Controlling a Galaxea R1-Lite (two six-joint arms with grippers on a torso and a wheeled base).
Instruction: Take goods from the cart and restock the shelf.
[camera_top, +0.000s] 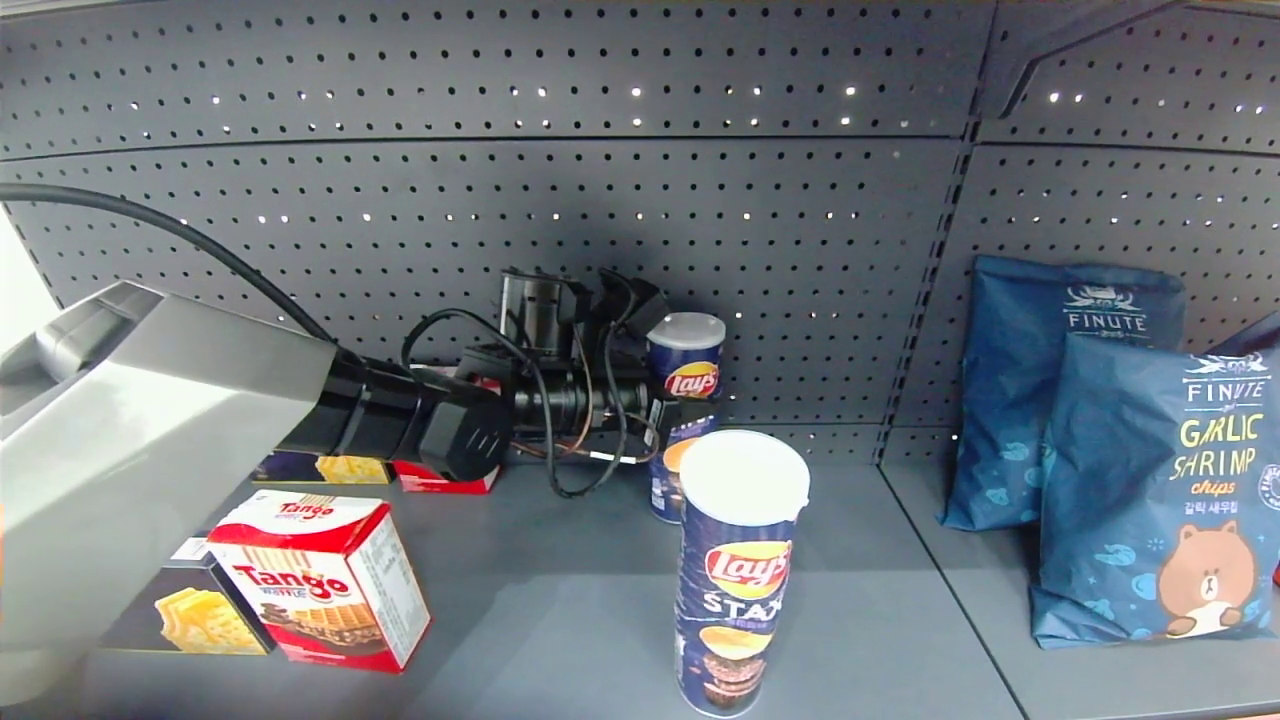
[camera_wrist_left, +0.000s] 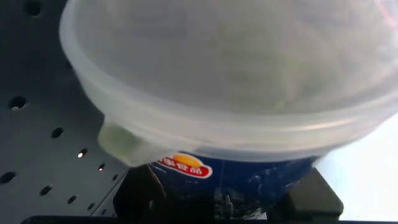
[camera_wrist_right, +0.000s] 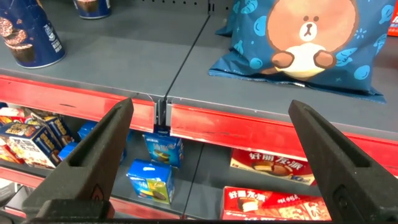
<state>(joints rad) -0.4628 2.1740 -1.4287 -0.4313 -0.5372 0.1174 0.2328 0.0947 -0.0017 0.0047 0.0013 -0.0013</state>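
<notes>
One red-and-white wafer box (camera_top: 325, 585) is sitting at the left of the grey shelf (camera_top: 560, 600). We are seeing the left gripper (camera_top: 652, 392) clamping a dark blue cylindrical chip can (camera_top: 686, 368), whitish-lidded, by the pegboard back. A second can (camera_top: 742, 575) is standing in front. Two blue chip bags (camera_top: 1150, 490) are leaning farther right. The right gripper (camera_wrist_right: 211, 155) is gaping wide, holding nothing.

Rear can (camera_top: 686, 372) partly behind front can (camera_top: 741, 575)
</notes>
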